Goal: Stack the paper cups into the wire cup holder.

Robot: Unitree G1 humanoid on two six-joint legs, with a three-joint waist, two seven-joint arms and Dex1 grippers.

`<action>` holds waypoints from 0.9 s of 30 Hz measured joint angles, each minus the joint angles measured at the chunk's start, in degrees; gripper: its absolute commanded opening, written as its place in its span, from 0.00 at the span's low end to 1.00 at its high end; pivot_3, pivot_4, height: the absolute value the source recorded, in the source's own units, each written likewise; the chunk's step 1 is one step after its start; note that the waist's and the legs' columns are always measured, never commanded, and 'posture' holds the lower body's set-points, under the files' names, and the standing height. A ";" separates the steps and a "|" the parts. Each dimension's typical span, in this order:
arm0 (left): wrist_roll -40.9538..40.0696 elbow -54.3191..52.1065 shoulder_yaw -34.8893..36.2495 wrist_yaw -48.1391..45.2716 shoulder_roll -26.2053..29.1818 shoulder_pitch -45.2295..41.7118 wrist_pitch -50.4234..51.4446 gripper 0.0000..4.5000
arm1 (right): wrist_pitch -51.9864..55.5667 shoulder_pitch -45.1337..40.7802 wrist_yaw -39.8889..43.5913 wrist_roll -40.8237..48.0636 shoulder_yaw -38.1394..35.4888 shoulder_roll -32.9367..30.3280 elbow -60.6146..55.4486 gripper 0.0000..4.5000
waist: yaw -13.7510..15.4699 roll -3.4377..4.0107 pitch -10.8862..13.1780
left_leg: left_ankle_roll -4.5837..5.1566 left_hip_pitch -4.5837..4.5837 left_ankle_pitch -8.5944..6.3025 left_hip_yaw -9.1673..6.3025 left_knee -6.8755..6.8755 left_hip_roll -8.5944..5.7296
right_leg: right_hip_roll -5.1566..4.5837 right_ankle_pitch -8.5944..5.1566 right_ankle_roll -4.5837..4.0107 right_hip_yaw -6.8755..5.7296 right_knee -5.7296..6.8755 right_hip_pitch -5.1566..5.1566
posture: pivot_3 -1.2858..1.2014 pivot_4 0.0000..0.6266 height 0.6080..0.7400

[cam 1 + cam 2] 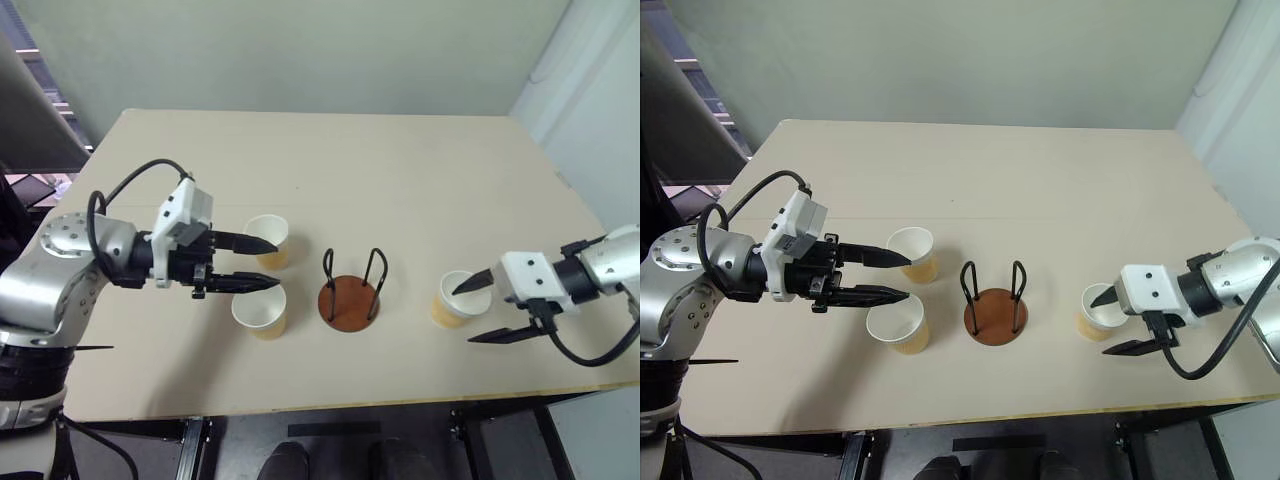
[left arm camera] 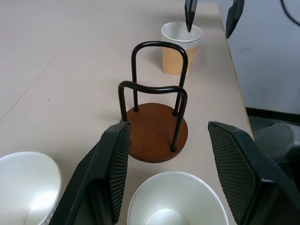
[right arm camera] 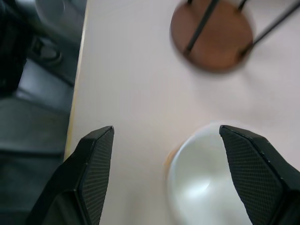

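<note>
From the head views, the wire cup holder [image 1: 350, 300] stands empty at the middle of the beige table [image 1: 400, 170], two paper cups [image 1: 260, 312] left of it and one right, so all stacking remains; pale walls stand behind. In the wrist views, the left gripper [image 2: 183, 173] gapes empty over the nearer left cup, and the right gripper [image 3: 176, 178] spreads wide, empty, above the right cup.

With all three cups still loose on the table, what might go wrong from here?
1. The right gripper has open jaws, one over the lone tan paper cup; closing off-centre may tip or crush it.
2. The left gripper hangs between two similar cups and may bump one.
3. The brown-based wire cup holder has thin loops a cup could catch.
</note>
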 measured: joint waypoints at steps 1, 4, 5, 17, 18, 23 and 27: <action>0.19 -0.04 0.00 0.02 0.00 0.08 -0.12 0.63 | -0.36 0.30 -0.79 -0.88 0.15 0.01 -0.16 0.80 | -0.05 0.00 0.00 | 0.00 0.04 0.00 0.01 0.00 0.02 | 0.01 0.00 0.00 0.00 0.04 0.00 | 0.52 0.24 1.00; 0.75 -0.05 0.00 0.12 0.00 0.20 -0.49 0.63 | -1.50 0.28 -2.92 -3.74 1.34 0.57 0.02 0.80 | -0.17 0.00 0.00 | 0.01 0.20 0.00 0.00 0.01 0.07 | 0.06 0.00 0.00 0.00 0.07 0.13 | 0.52 0.24 1.00; 0.76 -0.09 0.00 0.15 0.00 0.20 -0.49 0.63 | -1.79 0.30 -3.23 -4.39 1.90 1.06 0.22 0.80 | -0.21 0.00 0.00 | 0.03 0.21 -0.01 0.00 0.01 0.07 | 0.06 0.00 0.00 0.00 0.06 0.13 | 0.52 0.24 1.00; 0.08 -2.69 0.87 2.27 -0.07 2.42 0.53 0.63 | -6.85 -6.23 -3.17 -11.29 8.18 4.33 4.63 0.02 | -0.35 0.00 0.00 | 0.06 0.15 -0.03 0.00 0.02 0.07 | 0.06 0.02 0.04 -0.01 0.03 0.09 | 0.52 0.24 1.00; 0.04 -2.69 0.97 2.41 -0.07 2.50 0.55 0.63 | -7.00 -7.18 -2.92 -11.37 8.18 4.33 4.86 0.00 | -0.34 0.00 0.00 | 0.06 0.15 -0.03 0.00 0.02 0.07 | 0.06 0.02 0.04 -0.01 0.03 0.09 | 0.52 0.24 1.00; -0.17 -2.68 1.51 2.64 0.29 3.35 0.60 0.63 | -6.66 -10.39 -0.05 -9.92 8.14 4.28 5.06 0.00 | -0.31 0.00 0.00 | 0.06 0.12 -0.03 -0.01 0.01 0.06 | 0.06 0.02 0.04 -0.02 0.00 0.08 | 0.52 0.24 1.00; 0.41 -2.39 2.80 2.67 1.23 4.30 0.44 0.63 | -3.61 -17.17 3.73 -3.37 6.71 4.39 4.17 0.00 | -0.36 0.03 0.02 | 0.03 0.05 -0.01 0.01 0.02 0.05 | 0.12 0.02 0.03 -0.01 0.01 0.01 | 0.52 0.24 1.00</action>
